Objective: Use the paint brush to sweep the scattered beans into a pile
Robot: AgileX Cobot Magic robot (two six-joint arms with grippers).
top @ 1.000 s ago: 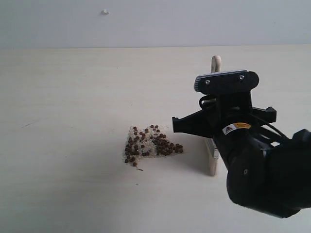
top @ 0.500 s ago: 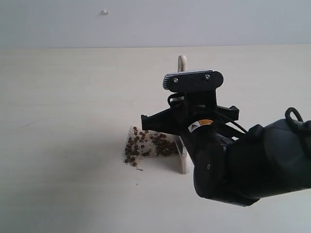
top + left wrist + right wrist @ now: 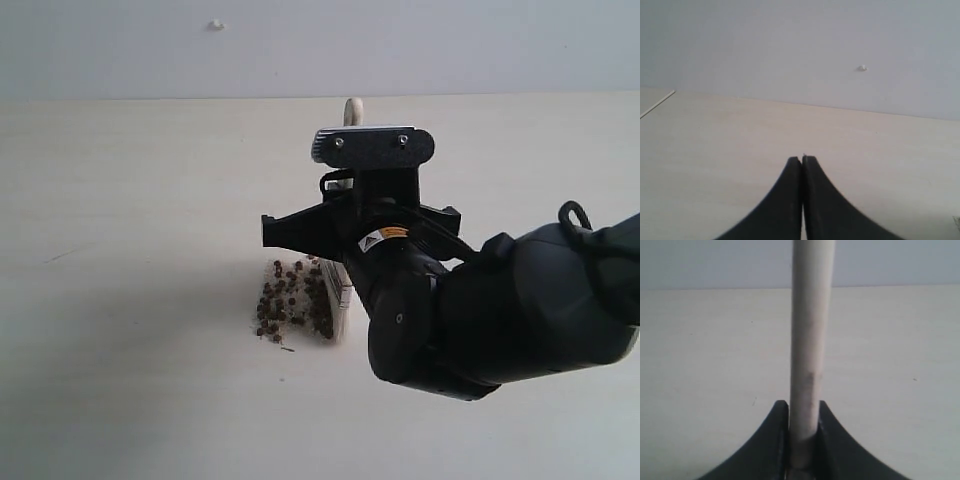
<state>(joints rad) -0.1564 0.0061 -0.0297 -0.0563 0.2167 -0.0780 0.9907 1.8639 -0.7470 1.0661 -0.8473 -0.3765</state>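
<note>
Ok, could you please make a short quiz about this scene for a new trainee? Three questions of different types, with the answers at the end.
1. True or false: the left gripper is open.
2. Multiple choice: in the exterior view, on which side of the bristles of the paint brush do the beans lie? A) left B) right C) on top of them
3. Fill in: the right gripper is shut on the brush's ____.
Key: 1. False, it is shut and holds nothing. 2. A. 3. handle.
</note>
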